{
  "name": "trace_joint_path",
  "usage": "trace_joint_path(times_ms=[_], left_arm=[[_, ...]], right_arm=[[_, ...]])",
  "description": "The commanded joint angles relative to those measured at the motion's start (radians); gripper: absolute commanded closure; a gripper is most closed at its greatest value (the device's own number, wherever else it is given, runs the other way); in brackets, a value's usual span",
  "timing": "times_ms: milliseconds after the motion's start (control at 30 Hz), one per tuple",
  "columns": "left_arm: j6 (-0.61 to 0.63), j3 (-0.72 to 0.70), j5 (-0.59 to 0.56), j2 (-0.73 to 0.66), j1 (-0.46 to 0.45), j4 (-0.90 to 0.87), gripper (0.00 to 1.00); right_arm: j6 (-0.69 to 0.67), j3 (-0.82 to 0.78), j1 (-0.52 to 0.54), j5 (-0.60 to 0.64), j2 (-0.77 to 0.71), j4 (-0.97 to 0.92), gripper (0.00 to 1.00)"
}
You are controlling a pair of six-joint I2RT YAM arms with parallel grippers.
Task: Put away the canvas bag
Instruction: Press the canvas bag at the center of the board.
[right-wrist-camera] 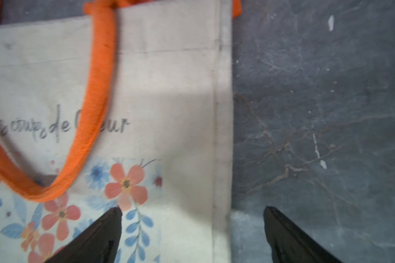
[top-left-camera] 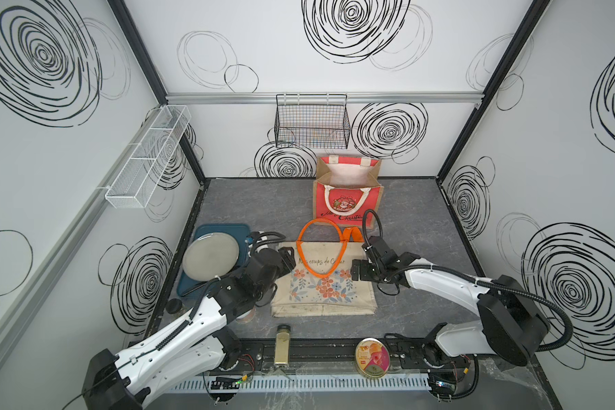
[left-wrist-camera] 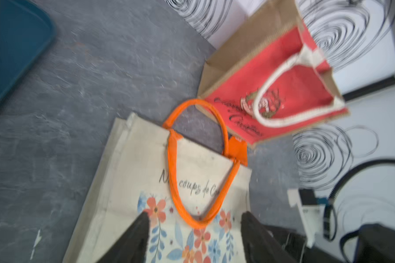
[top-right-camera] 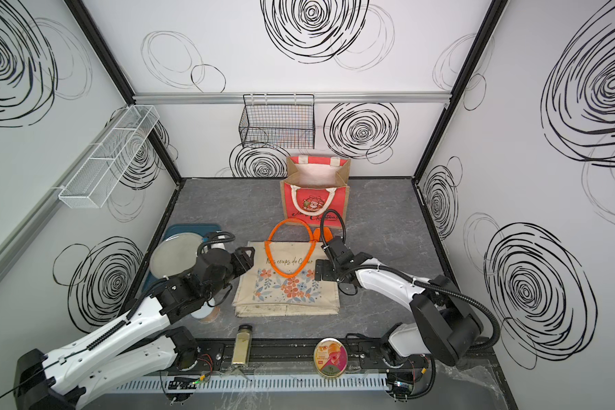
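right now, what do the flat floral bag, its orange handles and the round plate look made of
Floral bag: woven canvas, matte cream, with stitched seams and soft folds visible in the right wrist view.
Orange handles: likely webbing or cord, matte, with a fuzzy texture.
Round plate: probably glazed ceramic, given the smooth pale grey-beige surface and raised rim.

bright even light; top views sharp; wrist views smeared, perhaps motion blur.

What I can read off my cameras

The canvas bag (right-wrist-camera: 169,91) says "coups de C…eur" in script, its orange handle (right-wrist-camera: 96,91) crossing the words. The red bag (top-left-camera: 348,204) reads "Christmas". Label on the round tin (top-left-camera: 372,356): too small for me.
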Motion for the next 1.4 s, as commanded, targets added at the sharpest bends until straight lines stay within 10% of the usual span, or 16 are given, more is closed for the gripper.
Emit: trace_joint_path(times_ms=[0, 200, 400, 500, 867, 1367], left_arm=[[-0.192, -0.016, -0.090, 0.013, -0.096, -0.065, 0.55], [-0.460, -0.128, -0.149, 0.086, -0.303, 0.020, 0.74], [-0.518, -0.221, -0.168, 0.154, -0.320, 0.168, 0.89], [-0.527, -0.227, -0.175, 0.174, -0.318, 0.159, 0.88], [-0.603, -0.442, -0.116, 0.251, -0.253, 0.360, 0.89], [-0.592, -0.491, -0.149, 0.350, -0.211, 0.371, 0.91]], right_arm=[[0.078, 0.085, 0.122, 0.183, -0.034, -0.144, 0.00], [0.116, 0.125, 0.329, 0.053, 0.036, 0.014, 0.23], [0.112, 0.085, 0.416, -0.171, 0.183, 0.354, 0.55], [0.100, 0.107, 0.433, -0.213, 0.260, 0.390, 0.97], [0.182, -0.045, 0.407, -0.258, 0.330, 0.407, 1.00], [0.251, -0.374, 0.211, -0.203, 0.026, 0.329, 1.00]])
